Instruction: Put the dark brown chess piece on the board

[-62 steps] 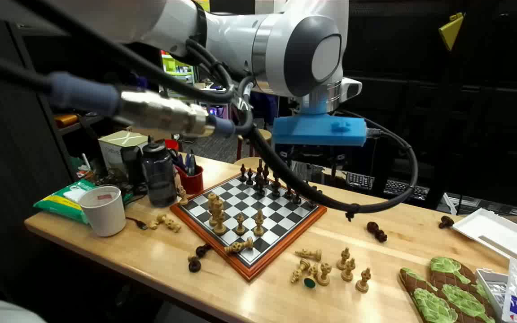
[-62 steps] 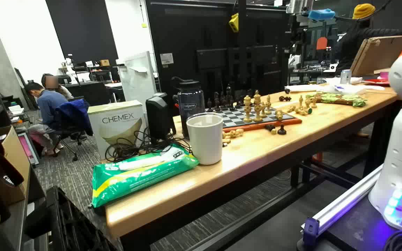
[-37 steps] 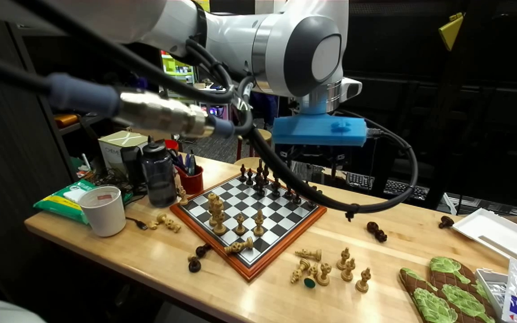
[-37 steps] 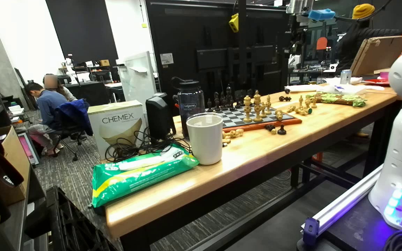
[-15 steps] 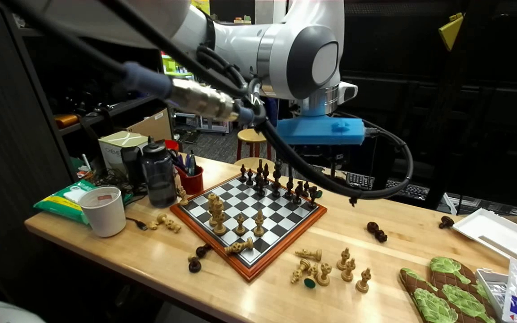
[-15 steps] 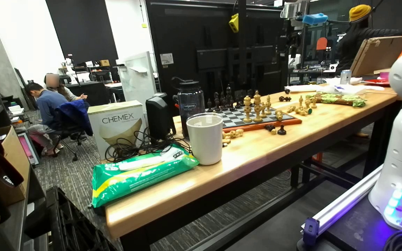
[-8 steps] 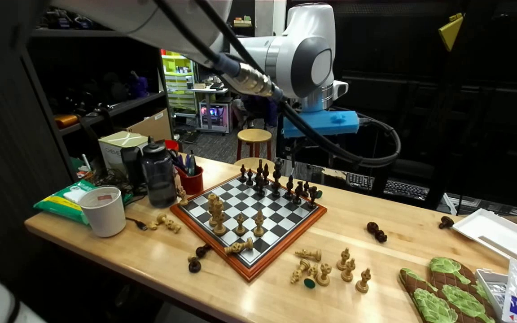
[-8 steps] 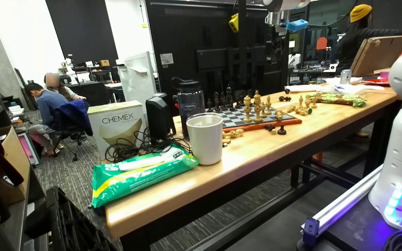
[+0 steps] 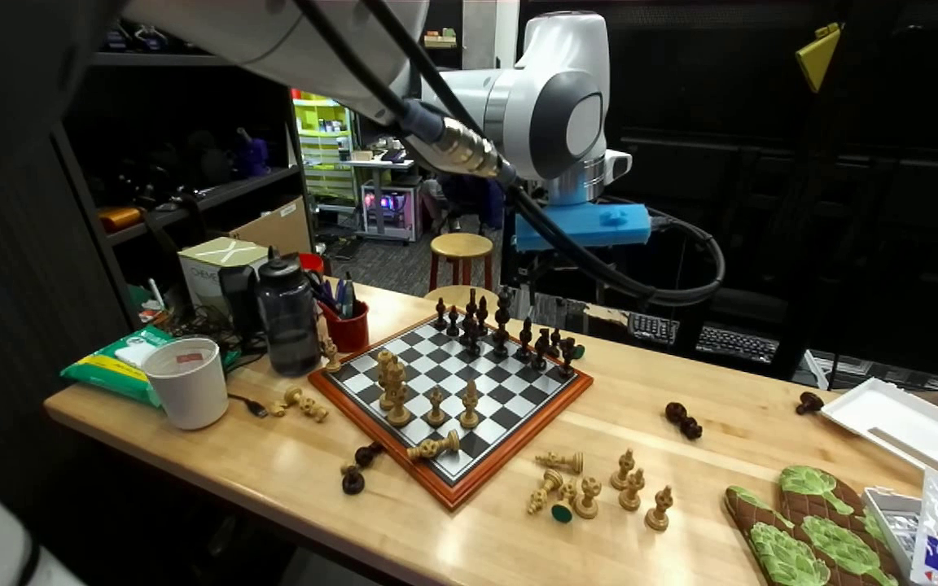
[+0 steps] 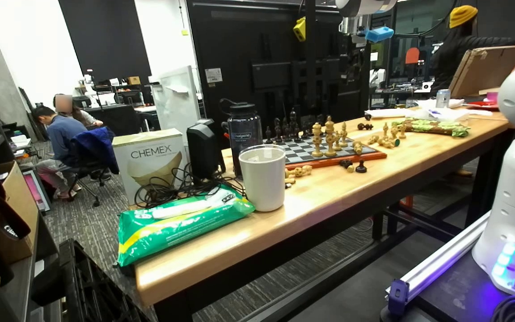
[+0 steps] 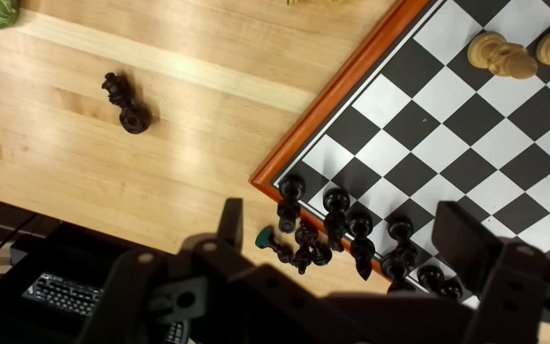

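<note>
The board (image 9: 522, 441) lies on the table; its reddish-brown frame also shows in the wrist view (image 11: 331, 95). Several dark brown chess pieces stand at its far edge, one at the corner (image 11: 291, 191). More lie fallen on the table just beyond that edge, one with a green base (image 11: 264, 237). A dark brown piece (image 9: 683, 421) lies on its side right of the board, also in the wrist view (image 11: 127, 102). Others lie near the table's front (image 9: 352, 480). My gripper (image 11: 339, 214) is open and empty, high above the far corner; its fingers are hard to see in the exterior views.
Light pieces stand and lie on the board and right of it (image 9: 587, 496). A white mug (image 9: 186, 384), a dark bottle (image 9: 286, 317) and a red pen cup (image 9: 347, 327) stand left. An oven mitt (image 9: 811, 521) and a white tray (image 9: 900, 427) lie at the right.
In an exterior view the arm with its blue cover has moved left and a little down. In the last half second it has hardly moved. The chess pieces have not moved.
</note>
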